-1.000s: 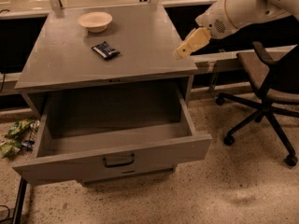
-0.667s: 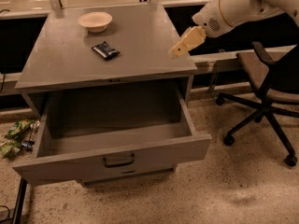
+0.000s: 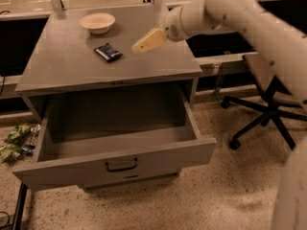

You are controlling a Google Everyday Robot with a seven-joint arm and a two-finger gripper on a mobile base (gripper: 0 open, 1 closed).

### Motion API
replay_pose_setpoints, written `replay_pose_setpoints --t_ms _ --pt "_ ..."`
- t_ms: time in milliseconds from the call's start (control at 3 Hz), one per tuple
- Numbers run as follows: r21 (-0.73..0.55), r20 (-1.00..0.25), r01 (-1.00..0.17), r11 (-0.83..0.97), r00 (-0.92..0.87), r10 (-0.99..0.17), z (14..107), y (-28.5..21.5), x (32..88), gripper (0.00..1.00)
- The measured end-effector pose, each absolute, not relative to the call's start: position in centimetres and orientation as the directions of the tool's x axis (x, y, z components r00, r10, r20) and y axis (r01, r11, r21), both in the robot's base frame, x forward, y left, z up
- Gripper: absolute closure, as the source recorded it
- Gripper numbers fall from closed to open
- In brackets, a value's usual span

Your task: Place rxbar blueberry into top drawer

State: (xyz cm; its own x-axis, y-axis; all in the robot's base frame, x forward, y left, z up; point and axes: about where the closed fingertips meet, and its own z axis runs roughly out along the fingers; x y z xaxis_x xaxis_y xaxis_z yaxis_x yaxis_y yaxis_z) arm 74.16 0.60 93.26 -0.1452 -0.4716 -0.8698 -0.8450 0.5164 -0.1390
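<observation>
The rxbar blueberry (image 3: 108, 52), a small dark navy bar, lies flat on the grey cabinet top (image 3: 72, 68), in front of a bowl. My gripper (image 3: 138, 47) with tan fingers hangs above the cabinet top, a short way to the right of the bar and apart from it. It holds nothing that I can see. The top drawer (image 3: 115, 164) is pulled wide open below the cabinet top, its inside bare, with a dark curved handle (image 3: 121, 165) on its front panel.
A cream bowl (image 3: 98, 22) stands at the back of the cabinet top. Crumpled green wrappers (image 3: 17, 140) lie on the floor at the left. A black office chair (image 3: 266, 104) stands at the right. Shelving runs behind the cabinet.
My arm has swung left from the cabinet's right edge over its top, bringing the gripper close to the bar. The bar, bowl and drawer have not moved.
</observation>
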Motion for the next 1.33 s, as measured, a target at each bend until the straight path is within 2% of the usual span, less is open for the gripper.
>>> replay_pose_setpoints --t_ms 333,1333 --pt "-0.095 -0.897 -0.847 0.524 -0.155 -0.413 91.6 4.7 76.1 0.00" --pt "-0.069 -0.912 -0.824 0.563 -0.176 -0.371 91.0 7.7 77.4 0.00"
